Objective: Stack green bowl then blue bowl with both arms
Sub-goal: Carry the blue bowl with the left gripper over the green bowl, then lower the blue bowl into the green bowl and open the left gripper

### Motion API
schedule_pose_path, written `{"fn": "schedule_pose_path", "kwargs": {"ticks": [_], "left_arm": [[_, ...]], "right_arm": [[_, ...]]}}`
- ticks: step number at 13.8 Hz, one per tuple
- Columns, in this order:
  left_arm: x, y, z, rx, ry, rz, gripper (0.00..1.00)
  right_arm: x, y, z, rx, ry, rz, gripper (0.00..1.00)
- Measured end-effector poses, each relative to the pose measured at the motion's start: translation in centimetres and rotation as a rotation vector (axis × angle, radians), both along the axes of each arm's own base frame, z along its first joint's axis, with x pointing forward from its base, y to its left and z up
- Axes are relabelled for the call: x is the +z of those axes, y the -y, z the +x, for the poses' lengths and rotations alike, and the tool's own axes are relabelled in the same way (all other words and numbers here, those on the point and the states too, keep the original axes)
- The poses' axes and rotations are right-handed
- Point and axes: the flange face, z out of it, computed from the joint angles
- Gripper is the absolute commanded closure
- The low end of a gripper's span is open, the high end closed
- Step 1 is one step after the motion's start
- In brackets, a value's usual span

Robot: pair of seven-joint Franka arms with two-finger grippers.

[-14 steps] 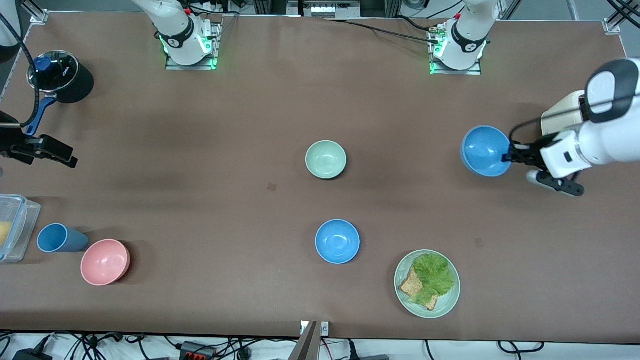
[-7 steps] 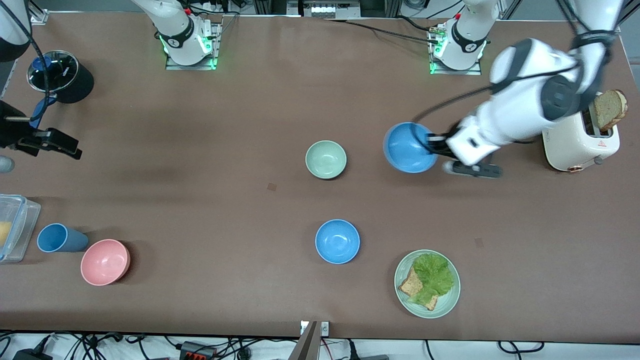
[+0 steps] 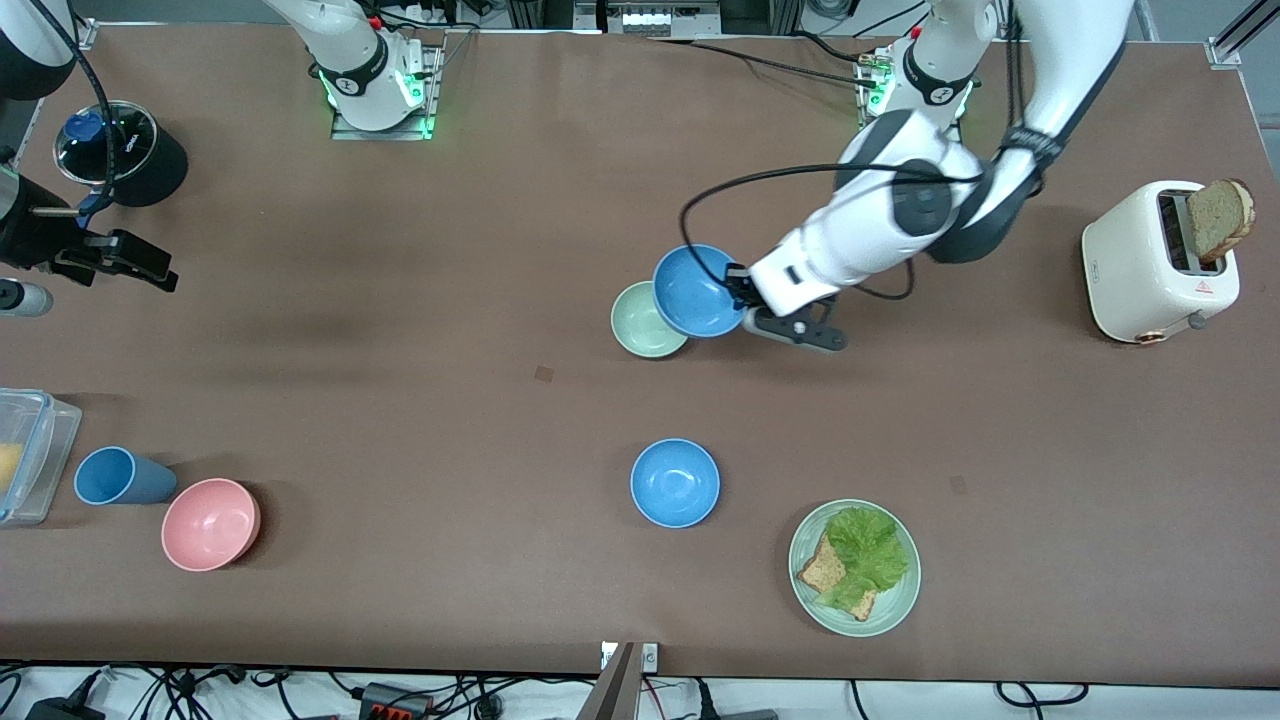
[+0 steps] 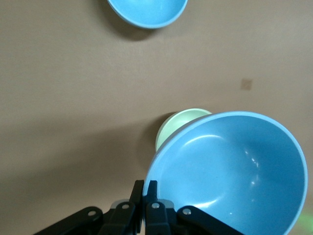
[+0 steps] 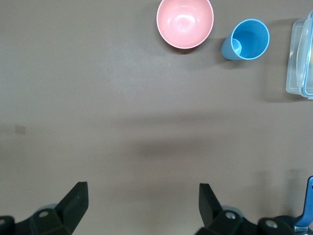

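The green bowl (image 3: 640, 326) sits upright mid-table; it also shows in the left wrist view (image 4: 177, 125), partly covered. My left gripper (image 3: 741, 288) is shut on the rim of a blue bowl (image 3: 697, 291), held in the air and overlapping the green bowl's edge; in the left wrist view the gripper (image 4: 145, 190) pinches the blue bowl (image 4: 234, 174). A second blue bowl (image 3: 675, 483) rests nearer the front camera and shows in the left wrist view (image 4: 146, 12). My right gripper (image 5: 143, 192) is open and empty over bare table at the right arm's end (image 3: 160, 280).
A green plate with lettuce and bread (image 3: 854, 567) lies near the front edge. A toaster with bread (image 3: 1160, 260) stands at the left arm's end. A pink bowl (image 3: 210, 523), blue cup (image 3: 122, 476), clear container (image 3: 25, 455) and black pot (image 3: 125, 152) are at the right arm's end.
My left arm has carried the blue bowl from near the toaster across to the green bowl. My right gripper has shifted slightly farther from the front camera.
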Motion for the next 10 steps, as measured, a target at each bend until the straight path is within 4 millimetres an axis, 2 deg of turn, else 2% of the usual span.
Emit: {"fn": "schedule_pose_path", "kwargs": {"ticks": [3, 7, 10], "left_arm": [[-2.4, 3.4, -1.2, 0.018, 0.022, 0.025, 1.00], [-3.9, 4.8, -1.4, -0.040, 0.059, 0.060, 1.00], [-6.0, 6.1, -2.3, -0.092, 0.071, 0.101, 1.00]], "right_arm": [[0.1, 0.0, -0.1, 0.006, 0.002, 0.000, 0.00], [0.2, 0.0, -0.1, 0.016, 0.004, 0.000, 0.00], [0.3, 0.1, -0.1, 0.018, 0.006, 0.000, 0.00]]}}
